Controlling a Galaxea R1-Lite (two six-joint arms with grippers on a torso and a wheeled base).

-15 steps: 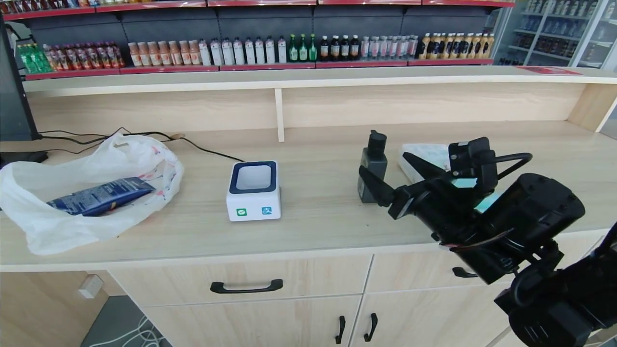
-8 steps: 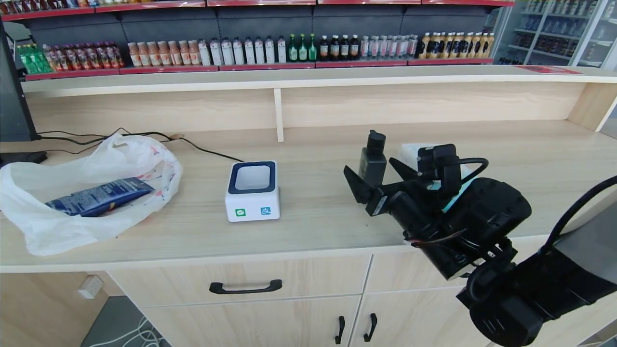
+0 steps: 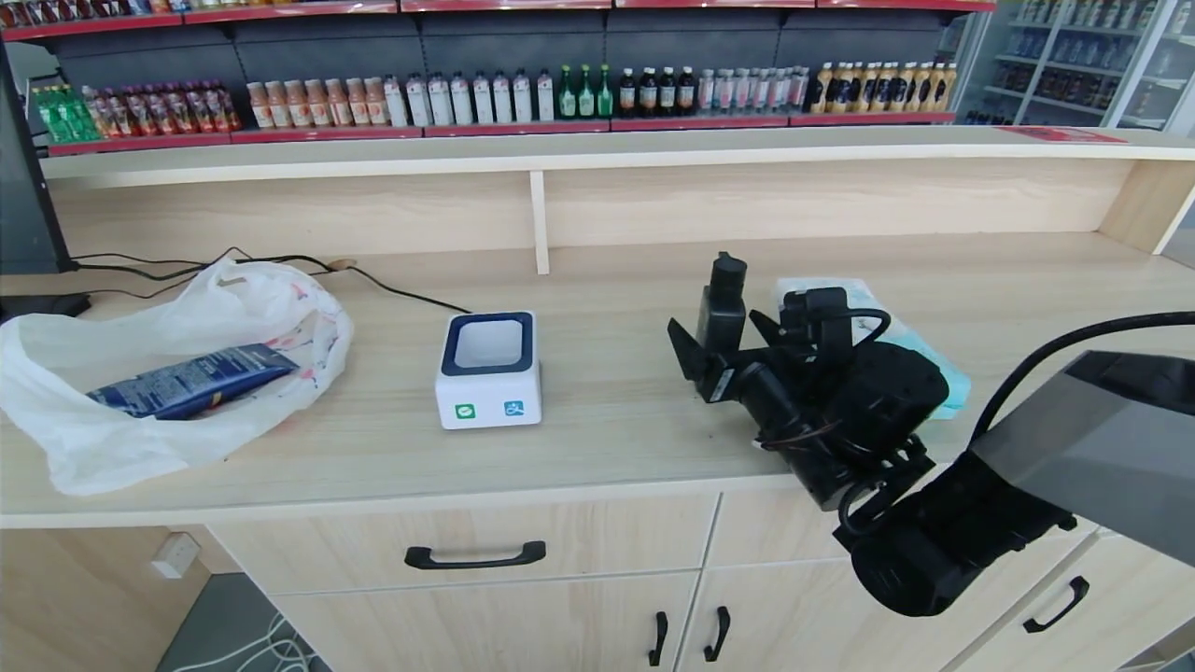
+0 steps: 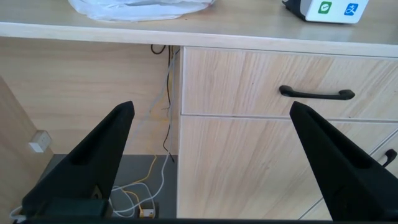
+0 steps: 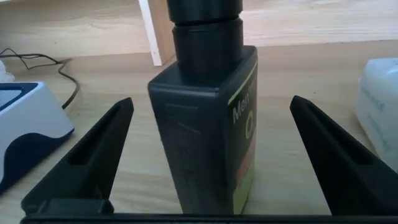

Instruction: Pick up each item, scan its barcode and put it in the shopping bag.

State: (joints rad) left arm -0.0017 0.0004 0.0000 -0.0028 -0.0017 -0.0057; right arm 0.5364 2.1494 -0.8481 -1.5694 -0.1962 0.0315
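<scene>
Blue packet (image 3: 191, 381) is seen in the shopping bag (image 3: 233, 299), left of frame: one item judged done. Dark bottle (image 3: 726, 280) stands on the table (image 3: 616, 420) right of centre, flanked by the right pincer (image 3: 721, 338), spread apart, not clamped. White pack (image 3: 920, 350) lies untouched behind. Scanner (image 3: 490, 369) is unused. Left pincer (image 4: 211, 162) is spread apart, below the table edge.
</scene>
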